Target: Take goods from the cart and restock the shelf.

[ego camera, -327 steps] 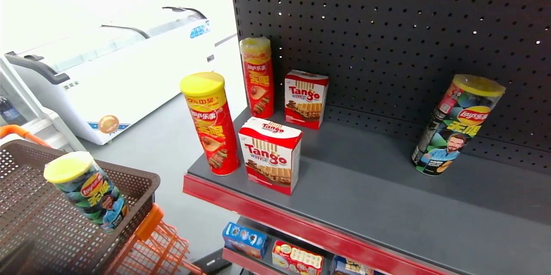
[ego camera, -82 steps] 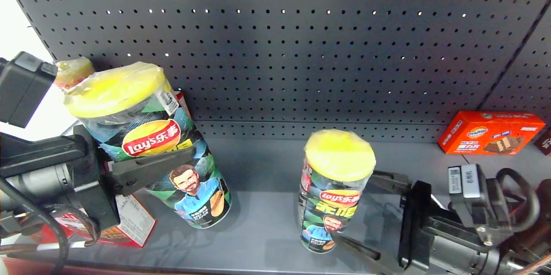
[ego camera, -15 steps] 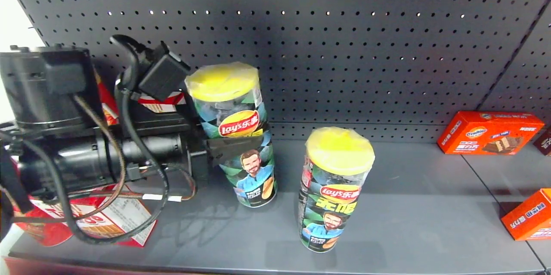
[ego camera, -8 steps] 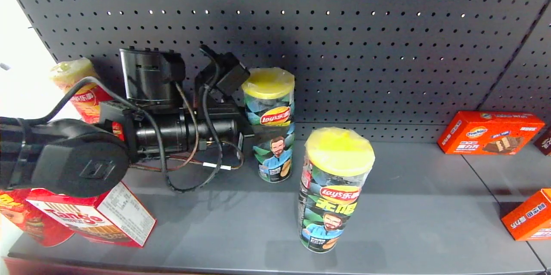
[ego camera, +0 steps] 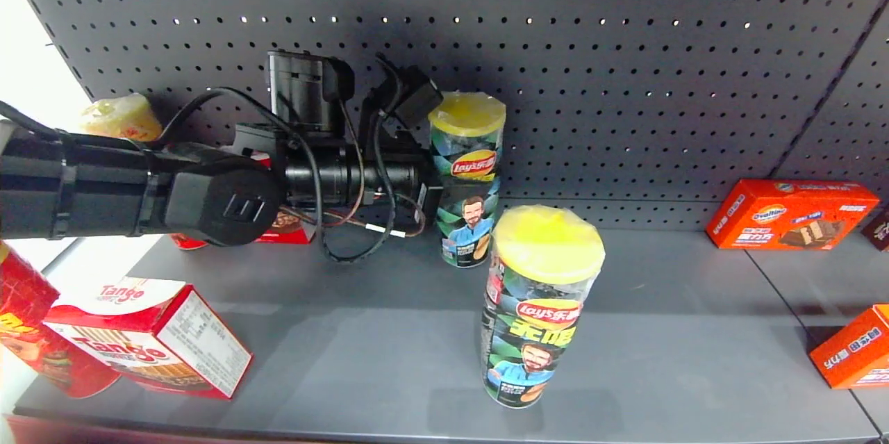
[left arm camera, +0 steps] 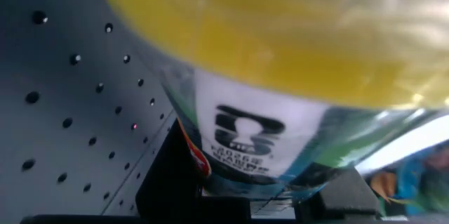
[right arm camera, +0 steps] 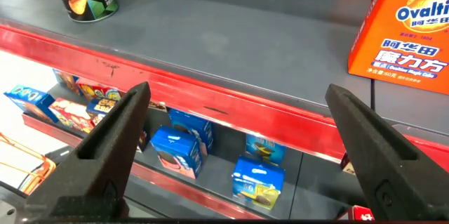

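Red shelf lip (right arm camera: 210, 101) up close, with the right gripper (right arm camera: 238, 90) hanging just in front of it, fingers spread wide. Further in, one chip can (ego camera: 538, 305) stands free mid-shelf. Way back by the pegboard (ego camera: 555, 48), the left gripper (ego camera: 464, 181) is clamped around a second chip can (ego camera: 467, 145), upright.

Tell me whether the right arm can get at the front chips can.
Probably yes: the open right gripper faces the shelf from in front, and the front chips can stands near its edge with nothing between.
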{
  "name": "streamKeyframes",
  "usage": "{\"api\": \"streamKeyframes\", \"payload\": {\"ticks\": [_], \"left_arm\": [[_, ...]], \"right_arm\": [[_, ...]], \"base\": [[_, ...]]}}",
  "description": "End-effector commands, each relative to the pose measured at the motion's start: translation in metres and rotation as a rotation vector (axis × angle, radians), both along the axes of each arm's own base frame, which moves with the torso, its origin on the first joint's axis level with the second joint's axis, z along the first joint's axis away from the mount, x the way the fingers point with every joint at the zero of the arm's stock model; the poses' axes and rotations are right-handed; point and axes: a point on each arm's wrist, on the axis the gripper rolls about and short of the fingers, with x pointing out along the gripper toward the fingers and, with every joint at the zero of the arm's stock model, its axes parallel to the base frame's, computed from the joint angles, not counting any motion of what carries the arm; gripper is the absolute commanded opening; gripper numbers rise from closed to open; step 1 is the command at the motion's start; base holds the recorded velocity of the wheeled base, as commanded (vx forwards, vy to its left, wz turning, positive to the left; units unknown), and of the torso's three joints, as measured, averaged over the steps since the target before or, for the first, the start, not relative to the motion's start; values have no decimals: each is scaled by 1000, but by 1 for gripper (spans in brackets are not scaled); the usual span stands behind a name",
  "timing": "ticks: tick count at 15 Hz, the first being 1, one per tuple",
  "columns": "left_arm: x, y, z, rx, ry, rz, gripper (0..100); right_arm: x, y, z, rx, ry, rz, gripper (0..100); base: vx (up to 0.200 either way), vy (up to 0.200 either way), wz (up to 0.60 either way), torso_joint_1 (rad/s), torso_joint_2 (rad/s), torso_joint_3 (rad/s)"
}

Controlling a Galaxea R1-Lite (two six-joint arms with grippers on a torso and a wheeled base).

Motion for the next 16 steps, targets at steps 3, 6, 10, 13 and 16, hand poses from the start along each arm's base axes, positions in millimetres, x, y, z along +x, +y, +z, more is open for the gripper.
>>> {"api": "streamKeyframes", "payload": {"ticks": [3, 6, 10, 13, 16], "left_arm": [[13, -9, -11, 7, 14, -5, 0], [19, -12, -14, 7, 14, -6, 0], [21, -18, -23, 17, 33, -16, 0], [22, -21, -28, 21, 38, -21, 0], [22, -22, -30, 24, 38, -21, 100]], "right_arm": [[0, 0, 0, -1, 1, 0, 100], [0, 0, 0, -1, 1, 0, 100], [0, 0, 0, -1, 1, 0, 100], [0, 0, 0, -1, 1, 0, 100], [0, 0, 0, -1, 1, 0, 100]], "base": [[0, 0, 0, 0, 0, 0], [0, 0, 0, 0, 0, 0], [0, 0, 0, 0, 0, 0], [0, 0, 0, 0, 0, 0], [0, 0, 0, 0, 0, 0]]}}
